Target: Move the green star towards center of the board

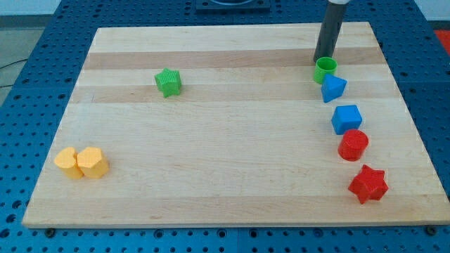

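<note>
My tip, bare rod with no pincer, sits beside the green cylinder, far from the green star, risking shoving the cylinder.

Setting: a robotics lab bench, from what I can see. A pale wooden board lies on a blue metal table drilled with a regular grid of mounting holes, the kind used for fixing test rigs. On the board sit small plastic blocks in plain colours, such as a green star and a red star. My tip comes down from the view's top.
</note>
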Available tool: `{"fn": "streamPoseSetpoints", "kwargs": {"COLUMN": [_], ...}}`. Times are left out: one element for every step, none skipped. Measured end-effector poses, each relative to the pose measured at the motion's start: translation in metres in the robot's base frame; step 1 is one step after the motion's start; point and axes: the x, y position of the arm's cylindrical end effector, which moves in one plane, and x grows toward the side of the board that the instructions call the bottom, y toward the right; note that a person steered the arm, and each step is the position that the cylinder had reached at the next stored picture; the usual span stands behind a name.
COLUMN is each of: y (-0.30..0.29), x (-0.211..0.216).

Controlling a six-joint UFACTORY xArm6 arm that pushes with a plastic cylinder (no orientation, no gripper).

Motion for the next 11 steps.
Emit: {"fn": "streamPoseSetpoints", "kwargs": {"y": [-0.015, -0.048, -0.118, -0.141, -0.233, -0.312, -0.317, -0.293, -0.277, -0.269, -0.246], "x": [0.015, 0.012, 0.044, 0.13, 0.145, 0.107, 0.076, 0.049, 0.028, 0.021, 0.021]}}
